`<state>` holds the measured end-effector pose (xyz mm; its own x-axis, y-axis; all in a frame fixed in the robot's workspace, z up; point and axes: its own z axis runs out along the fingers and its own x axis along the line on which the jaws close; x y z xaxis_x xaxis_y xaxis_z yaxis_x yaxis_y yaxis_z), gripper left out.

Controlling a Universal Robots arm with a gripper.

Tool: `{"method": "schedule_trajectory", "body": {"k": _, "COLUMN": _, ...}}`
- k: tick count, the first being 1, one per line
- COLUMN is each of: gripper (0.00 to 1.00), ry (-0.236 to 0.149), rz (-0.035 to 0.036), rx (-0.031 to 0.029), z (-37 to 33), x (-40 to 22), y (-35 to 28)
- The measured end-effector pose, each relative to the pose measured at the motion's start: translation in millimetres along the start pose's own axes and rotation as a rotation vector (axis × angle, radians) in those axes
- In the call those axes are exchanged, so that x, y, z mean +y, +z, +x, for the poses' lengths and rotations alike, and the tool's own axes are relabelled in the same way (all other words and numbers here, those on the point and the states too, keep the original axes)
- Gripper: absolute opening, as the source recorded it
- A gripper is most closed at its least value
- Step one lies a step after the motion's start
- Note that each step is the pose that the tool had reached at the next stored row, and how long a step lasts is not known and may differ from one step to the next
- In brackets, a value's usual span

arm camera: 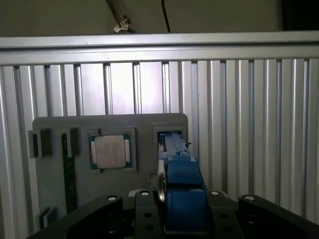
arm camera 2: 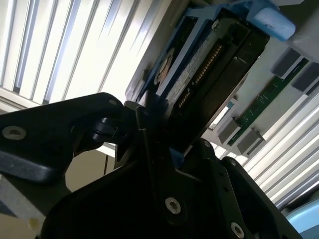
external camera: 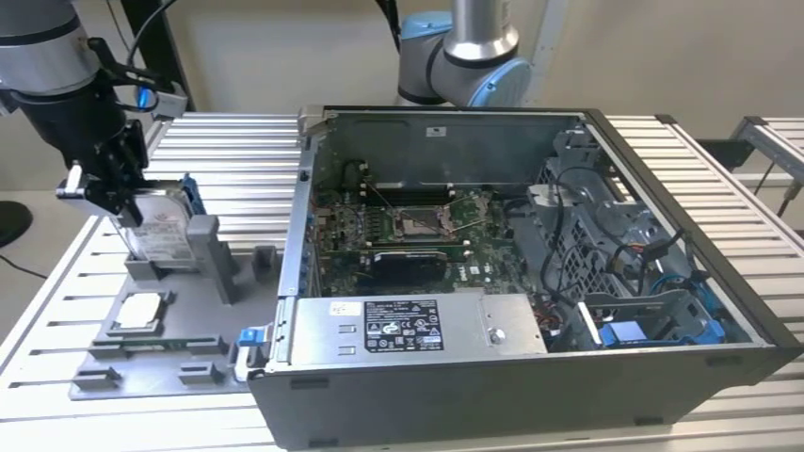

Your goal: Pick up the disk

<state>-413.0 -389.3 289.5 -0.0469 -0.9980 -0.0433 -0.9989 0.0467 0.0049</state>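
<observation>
- Slatted metal worktop [external camera: 239,160] carries a grey fixture plate [external camera: 188,330] beside an open computer case [external camera: 503,377]. The disk [external camera: 161,231] stands on edge in the plate's upright slot, at the exterior view's left.
- The gripper [external camera: 116,198] is clamped on the disk's upper edge. In the first wrist view its fingers [arm camera: 144,214] sit against either face, flanking the blue bracket [arm camera: 182,174].
- The likely hazard is a narrow hold near one end: any tilt on the way up could wedge the disk against the slot's posts [external camera: 207,250], letting it pivot or slip from the grip.
- A jammed disk could also drag the light-looking plate off the worktop.
- Room looks open above and toward the exterior view's left. The case wall stands near on the exterior view's right, and a small square chip [external camera: 138,311] lies low in its pocket just beside the slot.
</observation>
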Motion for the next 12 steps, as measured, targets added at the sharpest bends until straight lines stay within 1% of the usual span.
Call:
{"method": "schedule_trajectory", "body": {"k": 2, "gripper": 0.0, "ry": 0.0, "rz": 0.0, "rx": 0.0001, "z": -0.1, "x": 0.0, "y": -2.5}}
{"method": "schedule_trajectory", "body": {"k": 5, "gripper": 0.0, "ry": 0.0, "rz": 0.0, "rx": 0.0001, "z": -0.3, "x": 0.1, "y": -8.6}}
{"method": "schedule_trajectory", "body": {"k": 12, "gripper": 0.0, "ry": 0.0, "rz": -0.0001, "rx": 0.0001, "z": -1.1, "x": 0.2, "y": -26.1}}
